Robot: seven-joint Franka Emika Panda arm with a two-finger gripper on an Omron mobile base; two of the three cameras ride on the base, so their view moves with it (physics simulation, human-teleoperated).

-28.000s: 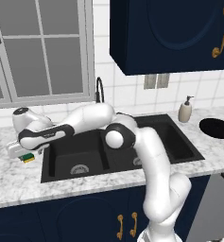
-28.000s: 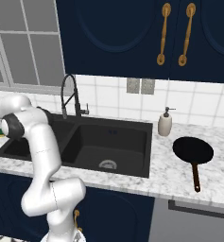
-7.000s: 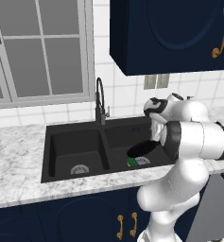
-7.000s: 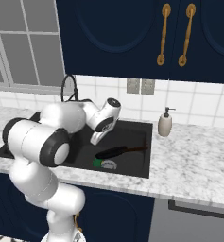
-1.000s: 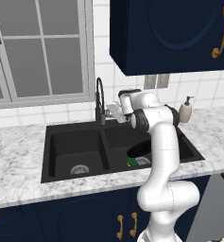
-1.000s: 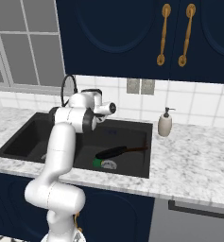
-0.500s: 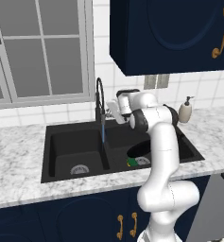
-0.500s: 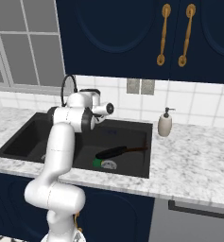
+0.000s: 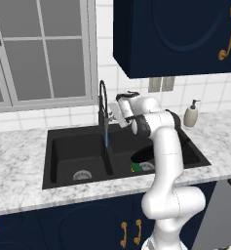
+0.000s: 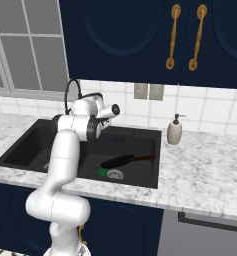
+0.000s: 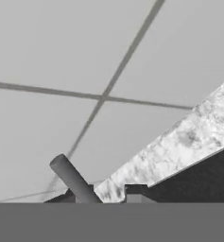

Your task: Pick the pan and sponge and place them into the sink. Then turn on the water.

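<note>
A thin blue stream of water (image 9: 106,138) now falls from the tap (image 9: 103,100) into the sink (image 9: 63,146), at seven o'clock of the open tool (image 9: 114,111), while pan (image 10: 124,161) and sponge (image 10: 102,172) already lie inside, so the task looks finished.

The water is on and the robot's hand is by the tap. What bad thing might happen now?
The thin blue water stream falls near the divider of the matte black double sink, so it may miss the black frying pan and green sponge in the other basin. Pulling back, the open fingers might knock the dark gooseneck faucet.
</note>
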